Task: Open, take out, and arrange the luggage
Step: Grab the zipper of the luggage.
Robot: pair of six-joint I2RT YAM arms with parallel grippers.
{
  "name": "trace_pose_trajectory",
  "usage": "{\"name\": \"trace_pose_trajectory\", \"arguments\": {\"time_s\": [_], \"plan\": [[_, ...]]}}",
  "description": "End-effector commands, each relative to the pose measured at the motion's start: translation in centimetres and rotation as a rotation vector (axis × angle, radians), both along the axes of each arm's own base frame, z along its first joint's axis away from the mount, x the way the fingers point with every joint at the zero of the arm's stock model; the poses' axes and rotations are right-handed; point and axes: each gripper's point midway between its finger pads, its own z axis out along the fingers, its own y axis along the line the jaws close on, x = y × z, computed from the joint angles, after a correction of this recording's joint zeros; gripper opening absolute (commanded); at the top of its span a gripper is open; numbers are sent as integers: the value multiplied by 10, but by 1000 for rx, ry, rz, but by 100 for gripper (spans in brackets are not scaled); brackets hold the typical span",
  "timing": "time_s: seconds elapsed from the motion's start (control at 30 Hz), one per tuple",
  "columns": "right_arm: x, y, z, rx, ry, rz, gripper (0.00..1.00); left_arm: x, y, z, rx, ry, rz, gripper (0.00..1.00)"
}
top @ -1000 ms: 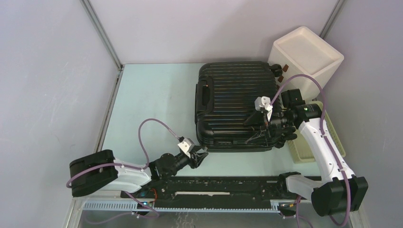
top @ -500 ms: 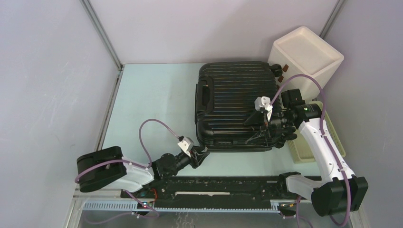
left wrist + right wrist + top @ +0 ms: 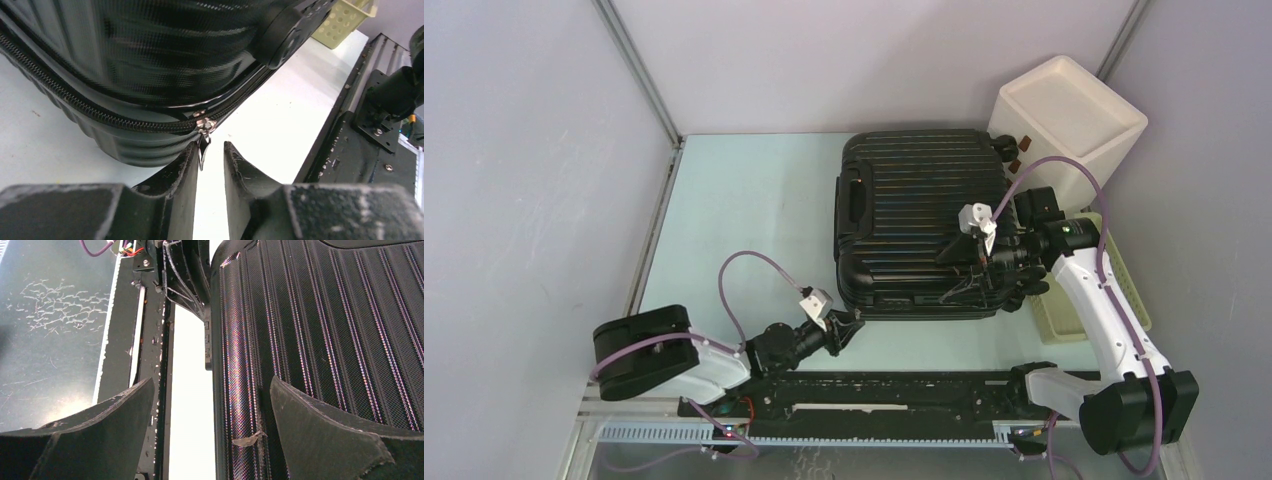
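The luggage (image 3: 921, 225) lies flat, right of centre; at its 7 o'clock corner the zipper pull (image 3: 202, 148) hangs lengthwise between the left gripper's (image 3: 851, 323) narrowly parted fingers (image 3: 182, 167), unpinched; the right gripper (image 3: 959, 272), spread wide, hovers at 5 o'clock

the luggage (image 3: 914, 210) lies on the table (image 3: 744, 220), box (image 3: 1074, 110) behind its right corner, basket (image 3: 1061, 323) at its right.

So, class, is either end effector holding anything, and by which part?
Nothing yet. The left end effector straddles the zipper pull of the luggage without clamping it; the right end effector is open and empty.
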Motion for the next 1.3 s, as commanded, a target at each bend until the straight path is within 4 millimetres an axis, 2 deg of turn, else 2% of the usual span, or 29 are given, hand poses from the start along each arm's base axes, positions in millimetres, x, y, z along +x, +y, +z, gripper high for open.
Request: {"name": "trace_pose_trajectory", "arguments": {"time_s": [0.0, 0.17, 0.27, 0.67, 0.77, 0.9, 0.97, 1.27], "plan": [[-1, -8, -22, -97, 62, -25, 95, 5, 7, -6, -11, 25, 51, 30], [-1, -8, -22, -100, 63, -24, 95, 9, 10, -11, -9, 41, 92, 28], [0, -8, -22, -101, 62, -25, 95, 10, 7, -4, -39, 27, 86, 29], [0, -8, -24, -107, 70, -23, 95, -2, -1, 2, -49, 4, 14, 29], [0, -7, -25, -110, 70, -20, 95, -2, -1, 1, -47, 4, 13, 25], [0, -8, -26, -114, 70, -21, 95, -2, -1, 0, -44, 6, 16, 6], [0, -8, -26, -115, 70, -20, 95, 0, 0, -1, -40, 8, 29, 1], [0, -8, -26, -115, 69, -20, 95, 16, 26, -13, -13, 33, 183, 0]]}}
